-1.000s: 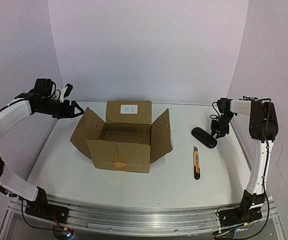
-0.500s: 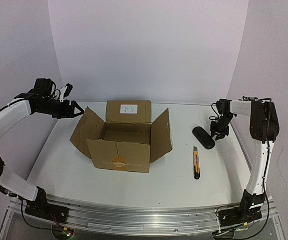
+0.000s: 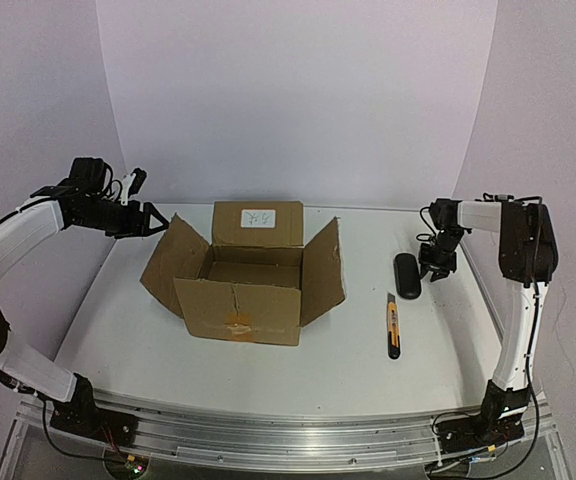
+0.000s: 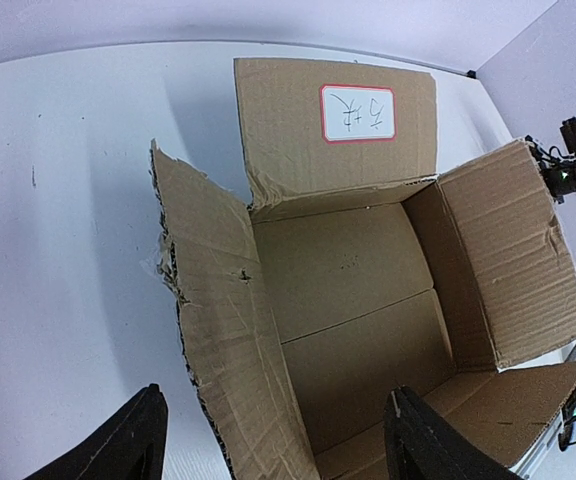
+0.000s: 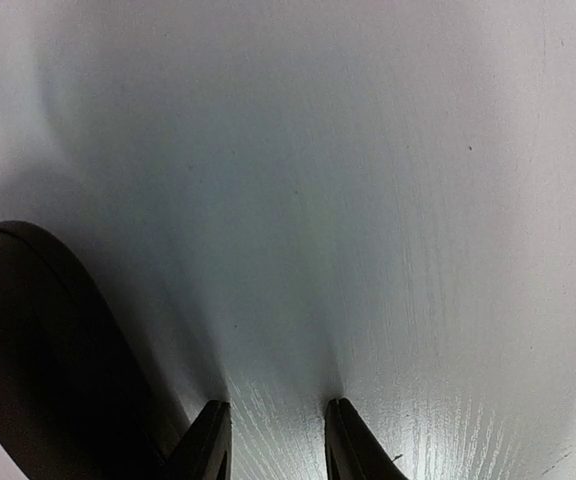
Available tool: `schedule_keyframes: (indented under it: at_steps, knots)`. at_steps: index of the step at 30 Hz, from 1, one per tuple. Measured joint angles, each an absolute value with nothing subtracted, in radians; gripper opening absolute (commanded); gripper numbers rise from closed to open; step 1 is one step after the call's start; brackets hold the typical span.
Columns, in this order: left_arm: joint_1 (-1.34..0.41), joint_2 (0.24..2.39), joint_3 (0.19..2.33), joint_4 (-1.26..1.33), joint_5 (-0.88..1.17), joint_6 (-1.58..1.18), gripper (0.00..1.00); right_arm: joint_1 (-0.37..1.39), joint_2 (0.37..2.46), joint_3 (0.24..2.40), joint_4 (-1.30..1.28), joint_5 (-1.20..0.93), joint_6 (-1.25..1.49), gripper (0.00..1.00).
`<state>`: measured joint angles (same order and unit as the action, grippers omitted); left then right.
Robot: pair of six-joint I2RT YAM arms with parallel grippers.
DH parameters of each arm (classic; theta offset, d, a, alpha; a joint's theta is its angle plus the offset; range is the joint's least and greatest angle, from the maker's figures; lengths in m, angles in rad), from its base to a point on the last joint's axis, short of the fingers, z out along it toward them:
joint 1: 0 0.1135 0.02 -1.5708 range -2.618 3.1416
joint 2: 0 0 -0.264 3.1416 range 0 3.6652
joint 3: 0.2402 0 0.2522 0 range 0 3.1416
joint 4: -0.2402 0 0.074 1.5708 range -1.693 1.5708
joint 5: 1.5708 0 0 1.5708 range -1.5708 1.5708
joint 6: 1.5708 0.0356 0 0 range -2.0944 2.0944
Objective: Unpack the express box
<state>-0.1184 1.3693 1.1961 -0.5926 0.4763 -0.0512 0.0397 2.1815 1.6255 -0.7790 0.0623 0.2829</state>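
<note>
Box (image 3: pixel 240 275) open on desk (image 3: pixel 118 335); your left hand (image 3: pixel 152 218) wide, off its left.
Right hand (image 5: pixel 276 438) narrow, empty, beside black case (image 3: pixel 406 275); knife (image 3: pixel 393 327) near.

matt corrugated cardboard express box (image 3: pixel 238 300), smooth table (image 3: pixel 318 370).

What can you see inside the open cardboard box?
The box shows only its bare cardboard floor, creased across the middle; no contents appear. Its front wall hides the nearest strip of floor from the top camera.
</note>
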Motion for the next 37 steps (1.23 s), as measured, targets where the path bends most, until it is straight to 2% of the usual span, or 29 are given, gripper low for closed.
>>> schedule_keyframes:
  at_steps: [4, 8, 10, 11, 13, 15, 17, 19, 23, 26, 30, 33, 37]
  knots:
    - [-0.118, 1.369, 1.196, -0.593, 0.475, -0.051, 0.77, 0.04, 2.181, 1.627, -0.782, 0.079, 0.276, 0.36]
    - [-0.116, 1.369, 1.196, -0.592, 0.444, -0.038, 0.82, 0.04, 2.177, 1.628, -0.795, 0.128, 0.266, 0.42]
    - [-0.102, 1.369, 1.196, -0.592, 0.42, -0.027, 0.82, 0.039, 2.16, 1.626, -0.8, 0.161, 0.261, 0.51]
    - [-0.081, 1.369, 1.198, -0.591, 0.412, -0.024, 0.83, 0.039, 2.133, 1.613, -0.792, 0.179, 0.255, 0.59]
    - [-0.019, 1.369, 1.198, -0.578, 0.397, -0.022, 0.87, 0.037, 2.04, 1.552, -0.753, 0.198, 0.229, 0.8]
    - [0.054, 1.369, 1.197, -0.556, 0.372, -0.02, 0.95, 0.034, 1.882, 1.443, -0.671, 0.202, 0.202, 0.96]
    - [0.098, 1.36, 1.177, -0.516, 0.344, -0.017, 0.99, 0.033, 1.661, 1.266, -0.524, 0.181, 0.17, 0.98]
    - [0.118, 1.336, 1.125, -0.457, 0.314, -0.025, 1.0, 0.031, 1.426, 1.094, -0.383, 0.159, 0.136, 0.98]
    - [0.111, 1.234, 0.874, -0.226, 0.159, -0.125, 1.0, 0.031, 1.062, 0.757, -0.08, 0.119, 0.075, 0.98]
    - [0.112, 1.182, 0.654, -0.041, 0.034, -0.181, 1.0, 0.031, 0.942, 0.553, 0.048, 0.094, 0.063, 0.98]
    - [0.114, 1.157, 0.429, 0.172, 0.011, -0.12, 1.0, 0.031, 0.829, 0.268, 0.149, 0.082, 0.077, 0.98]
    - [0.114, 1.124, 0.337, 0.249, 0.04, -0.063, 1.0, 0.031, 0.699, 0.078, 0.214, 0.085, 0.079, 0.98]
    - [0.113, 1.075, 0.31, 0.346, 0.078, -0.049, 1.0, 0.031, 0.612, 0.022, 0.267, 0.098, 0.079, 0.98]
